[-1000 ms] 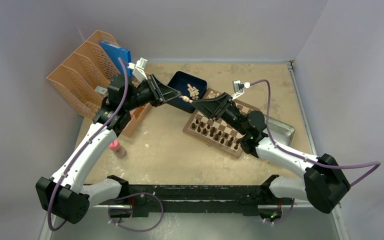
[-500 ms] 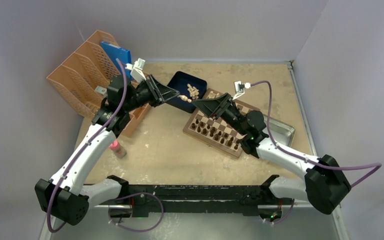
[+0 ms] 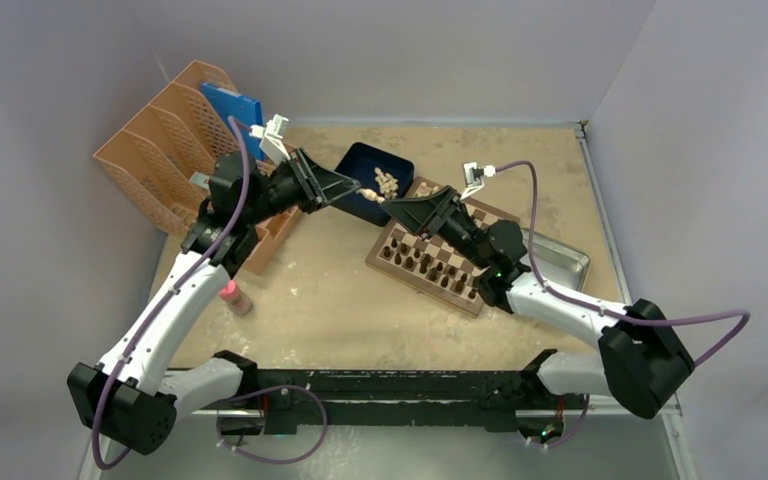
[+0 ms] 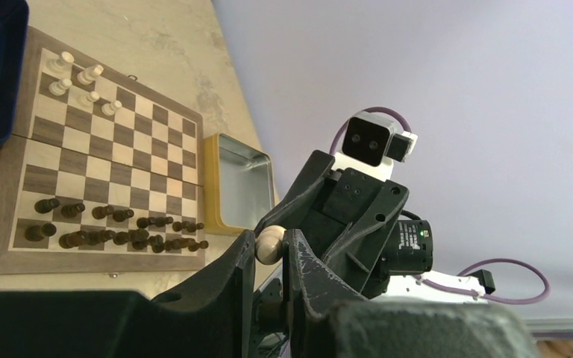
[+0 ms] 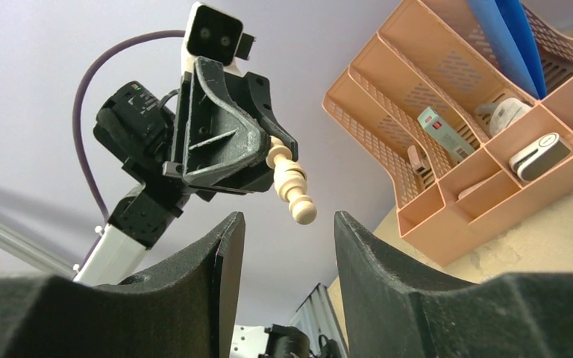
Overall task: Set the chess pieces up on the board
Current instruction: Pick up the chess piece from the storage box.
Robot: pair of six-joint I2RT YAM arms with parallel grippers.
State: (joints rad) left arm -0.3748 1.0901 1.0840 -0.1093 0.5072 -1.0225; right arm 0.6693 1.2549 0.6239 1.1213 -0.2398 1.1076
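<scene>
The chess piece [image 3: 372,200], upper centre, is pinched mid-handover in our left gripper [image 3: 364,197]; our right gripper [image 3: 391,205], gaping, must next close round it.

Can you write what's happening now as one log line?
left end effector: gripping cream chess piece | right end effector: open, facing it

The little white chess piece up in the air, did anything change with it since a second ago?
Hardly. The right arm swung slightly left, keeping the open right gripper right by the chess piece. The left gripper still pinches it, and the board looks the same.
</scene>
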